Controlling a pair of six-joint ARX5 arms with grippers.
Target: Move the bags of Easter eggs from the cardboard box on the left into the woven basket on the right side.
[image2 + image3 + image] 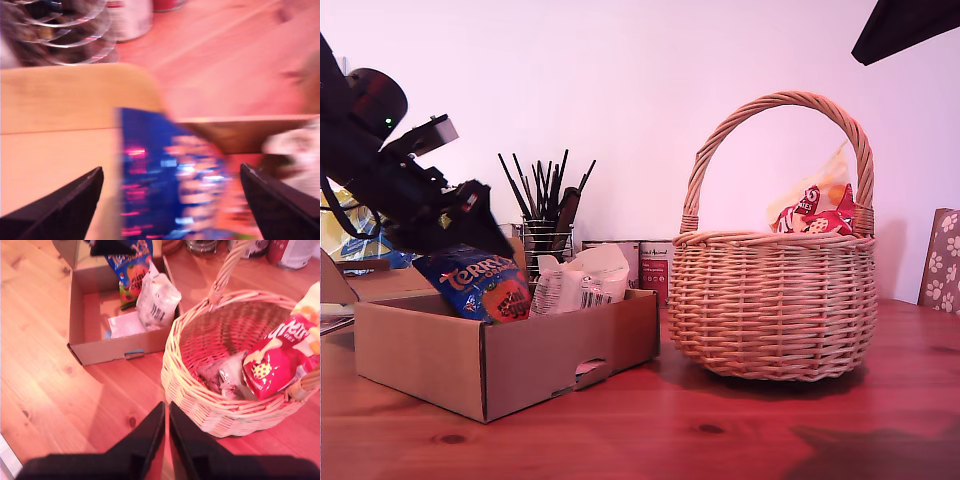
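The dark blue bag with orange lettering point(480, 285) stands upright in the cardboard box point(530, 365) at the exterior view's left. My first gripper point(171, 167) is open, its dark fingers point(75, 207) wide apart on either side of the blurred blue bag point(165, 190). Beside it in the box leans the whitish bag with a barcode point(582, 285) point(157, 302). The woven basket point(770, 310) stands at the exterior view's right. My second gripper point(166, 407) is shut and empty, high above the table beside the basket's rim point(172, 360).
In the basket lie a red snack bag point(275, 360) and a clear crinkly bag point(220, 375). A wire holder of dark pens point(545, 215) and cans point(655, 265) stand behind the box. A paper slip point(125, 325) lies on the box floor. A patterned cushion point(942, 260) is at the exterior view's right edge.
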